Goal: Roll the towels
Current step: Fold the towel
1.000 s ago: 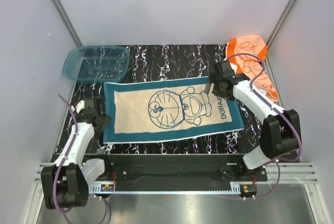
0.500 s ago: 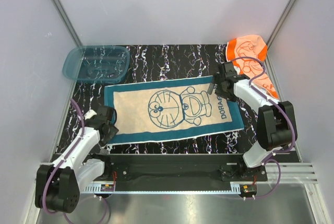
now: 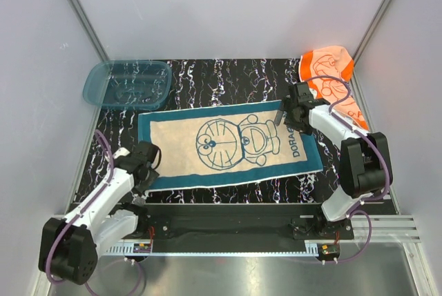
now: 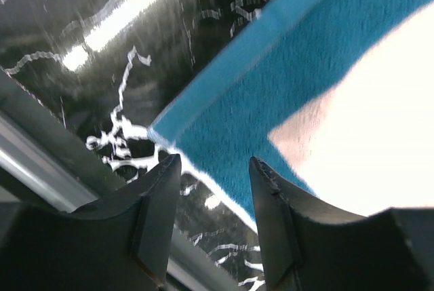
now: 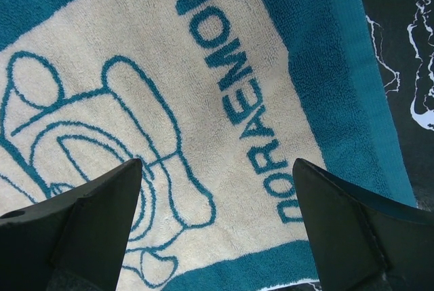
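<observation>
The left claw [image 4: 213,169] has been moved to the blue towel's near-left corner, jaws apart but narrowing. The right claw [image 5: 217,169] is held wide apart. A corner grasp is judged imminent.

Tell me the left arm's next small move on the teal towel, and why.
Probably ease the left gripper forward and down so its fingers straddle the teal towel's near-left corner. The fingers stand apart with nothing between them, that corner lies flat just ahead of the tips, and the towel is fully spread, not yet rolled.
</observation>
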You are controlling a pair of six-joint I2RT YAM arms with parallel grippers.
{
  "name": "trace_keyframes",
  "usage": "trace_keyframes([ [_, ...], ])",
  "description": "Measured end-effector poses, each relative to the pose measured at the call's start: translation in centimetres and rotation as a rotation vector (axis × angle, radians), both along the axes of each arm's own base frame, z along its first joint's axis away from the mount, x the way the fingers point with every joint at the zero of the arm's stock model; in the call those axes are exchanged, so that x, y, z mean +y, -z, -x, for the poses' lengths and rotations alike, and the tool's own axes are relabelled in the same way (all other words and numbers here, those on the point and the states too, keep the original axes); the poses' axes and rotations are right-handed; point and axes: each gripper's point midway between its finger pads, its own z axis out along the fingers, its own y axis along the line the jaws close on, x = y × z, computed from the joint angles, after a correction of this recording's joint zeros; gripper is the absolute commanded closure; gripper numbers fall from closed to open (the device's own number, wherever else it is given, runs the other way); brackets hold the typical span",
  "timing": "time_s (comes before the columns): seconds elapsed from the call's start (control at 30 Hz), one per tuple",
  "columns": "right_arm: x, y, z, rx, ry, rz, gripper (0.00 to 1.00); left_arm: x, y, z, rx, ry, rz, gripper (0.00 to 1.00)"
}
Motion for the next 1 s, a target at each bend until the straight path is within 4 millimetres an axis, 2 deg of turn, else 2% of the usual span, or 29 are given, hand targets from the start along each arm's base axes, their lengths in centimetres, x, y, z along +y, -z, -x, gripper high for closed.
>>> trace_keyframes([
  [0.13, 0.0, 0.8, 0.1, 0.021, -0.001, 0.004, 0.00, -0.5, 0.6, 0.6, 0.042, 0.010, -0.018, 0.46],
  [0.23, 0.0, 1.1, 0.2, 0.032, -0.003, 0.003, 0.00, -0.3, 1.3, 0.9, 0.096, -0.008, -0.042, 0.48],
  [0.3, 0.0, 1.2, 0.2, 0.034, -0.002, 0.002, 0.00, -0.4, 1.4, 0.6, 0.092, -0.011, -0.043, 0.57],
  [0.43, 0.0, 1.3, 0.1, 0.036, -0.002, 0.002, 0.00, -0.3, 1.3, 0.0, 0.068, 0.001, -0.054, 0.85],
  [0.53, 0.0, 1.5, 0.0, 0.036, -0.002, 0.002, 0.00, -0.2, 1.2, -0.3, 0.057, 0.011, -0.066, 0.98],
  [0.7, -0.2, 1.8, 0.0, 0.036, 0.006, 0.000, 0.00, -0.2, 0.5, -1.1, 0.005, 0.053, -0.065, 0.99],
  [0.8, -1.3, 2.3, 0.3, 0.051, 0.043, -0.020, 0.00, -0.4, 0.0, -1.6, -0.028, 0.083, -0.060, 0.99],
  [0.87, -2.7, 2.7, 0.9, 0.065, 0.096, -0.049, 0.01, -0.5, -0.3, -2.0, -0.050, 0.106, -0.055, 0.99],
  [1.0, -7.4, 2.6, 3.6, 0.078, 0.273, -0.063, 0.02, -0.8, -1.0, -2.7, -0.095, 0.154, -0.051, 0.99],
])
